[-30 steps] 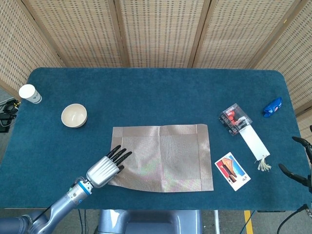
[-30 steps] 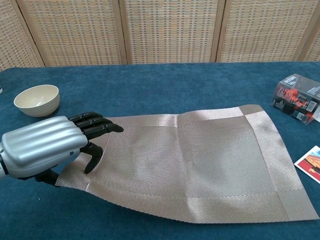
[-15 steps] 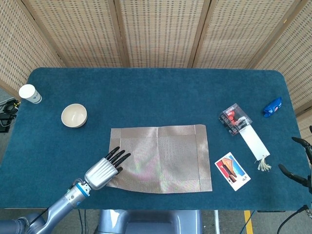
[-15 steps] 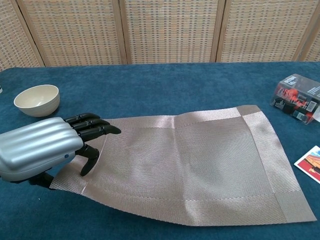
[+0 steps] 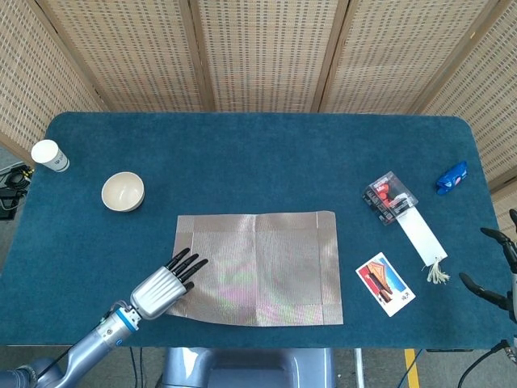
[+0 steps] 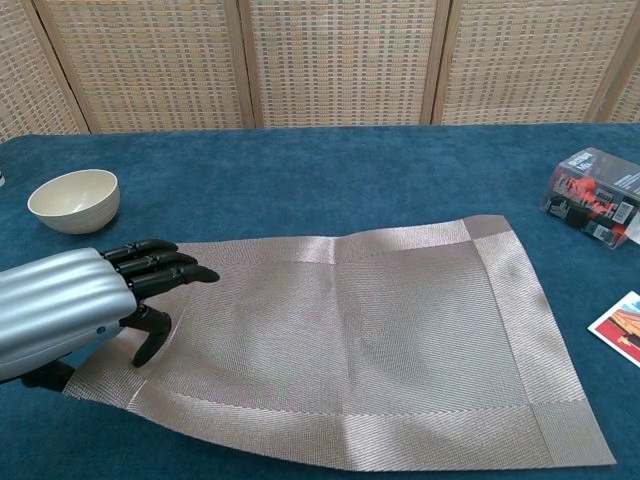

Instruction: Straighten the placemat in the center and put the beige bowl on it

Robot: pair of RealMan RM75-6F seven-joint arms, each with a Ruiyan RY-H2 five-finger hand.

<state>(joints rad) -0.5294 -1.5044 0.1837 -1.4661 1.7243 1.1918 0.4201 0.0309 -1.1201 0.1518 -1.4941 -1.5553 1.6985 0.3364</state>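
While the left hand [image 6: 70, 310] presses down on the placemat [image 5: 258, 267] near its corner, a hard tug could crease it askew.

Head view: high above the near edge, looking steeply down; takes in the whole blue counter [image 5: 266, 153] with the wicker screens [image 5: 266, 48] at 12 o'clock.
Chest view: low, close to the counter's near edge, tilted down toward 12 o'clock; surface runs away in shallow perspective.
Nearness: head far, chest close.
Shared: placemat [image 5: 258, 267] [image 6: 350, 350], beige bowl [image 5: 123, 192] [image 6: 74, 200] at 10 o'clock, left hand [image 5: 161, 283] [image 6: 70, 310], the boxed item [image 5: 389, 197] [image 6: 596, 196] at 3 o'clock, the picture card [image 5: 385, 284] [image 6: 620, 328].
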